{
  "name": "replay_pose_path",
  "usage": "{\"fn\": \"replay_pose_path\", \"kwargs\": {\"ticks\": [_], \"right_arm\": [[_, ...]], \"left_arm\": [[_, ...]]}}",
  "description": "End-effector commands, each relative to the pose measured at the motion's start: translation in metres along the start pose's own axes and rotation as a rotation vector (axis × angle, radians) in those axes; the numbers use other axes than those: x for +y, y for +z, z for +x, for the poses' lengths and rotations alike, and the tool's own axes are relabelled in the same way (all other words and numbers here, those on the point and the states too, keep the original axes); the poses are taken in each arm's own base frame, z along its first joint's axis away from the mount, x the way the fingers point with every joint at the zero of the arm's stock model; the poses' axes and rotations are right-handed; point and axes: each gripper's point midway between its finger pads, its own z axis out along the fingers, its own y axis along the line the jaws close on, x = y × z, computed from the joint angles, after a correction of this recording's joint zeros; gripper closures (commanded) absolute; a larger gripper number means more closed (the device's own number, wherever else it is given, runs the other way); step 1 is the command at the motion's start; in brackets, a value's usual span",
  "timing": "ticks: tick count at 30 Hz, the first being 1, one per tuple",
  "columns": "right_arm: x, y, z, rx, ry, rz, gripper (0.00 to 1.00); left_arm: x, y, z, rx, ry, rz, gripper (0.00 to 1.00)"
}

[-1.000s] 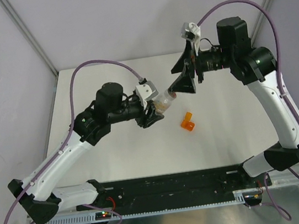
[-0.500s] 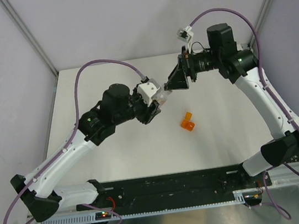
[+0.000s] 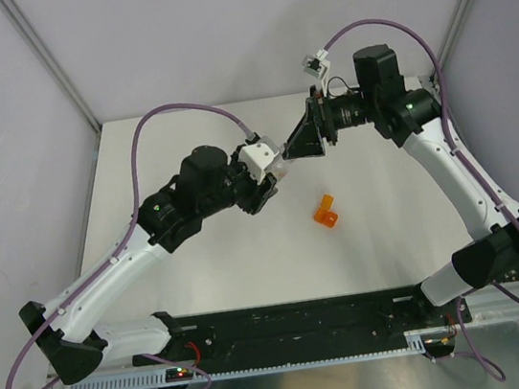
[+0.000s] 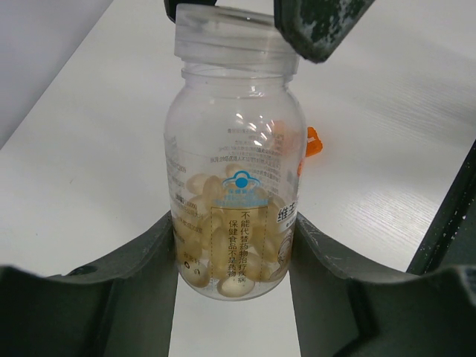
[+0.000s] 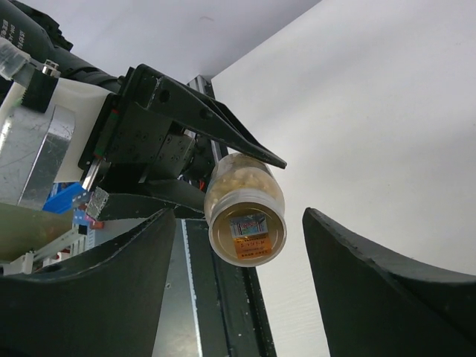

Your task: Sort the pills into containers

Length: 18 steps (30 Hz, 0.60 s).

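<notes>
Top external view: two arms meet over the white table (image 3: 383,245).
Left gripper (image 3: 268,185): fingers clamped on the lower body of the clear vial (image 4: 234,171).
Pills (image 4: 223,260): pale tan, heaped at the vial's base.
Right gripper (image 5: 239,216): fingers spread either side of the vial's cap (image 5: 247,236), with a gap on each side.
Orange box (image 3: 325,212): on the table, right of the vial, touching neither gripper.

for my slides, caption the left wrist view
The left gripper grips a clear pill bottle as the right gripper straddles its cap; orange container sits on the table behind.
</notes>
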Motion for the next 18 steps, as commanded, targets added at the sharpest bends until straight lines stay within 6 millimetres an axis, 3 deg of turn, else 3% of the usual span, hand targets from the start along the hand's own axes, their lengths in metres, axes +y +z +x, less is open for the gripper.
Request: {"fn": "replay_pose_path", "kwargs": {"ticks": [1,18], "right_arm": [[0.0045,0.0039,-0.0004,0.001,-0.020,-0.036,0.28],[0.0032,0.0088,0.0083,0.025,-0.024,-0.040,0.40]], "left_arm": [[0.0071,-0.0072,-0.0304,-0.089,0.025,-0.029,1.00],[0.0074,-0.0098,-0.0329,-0.099,0.028,-0.031,1.00]]}}
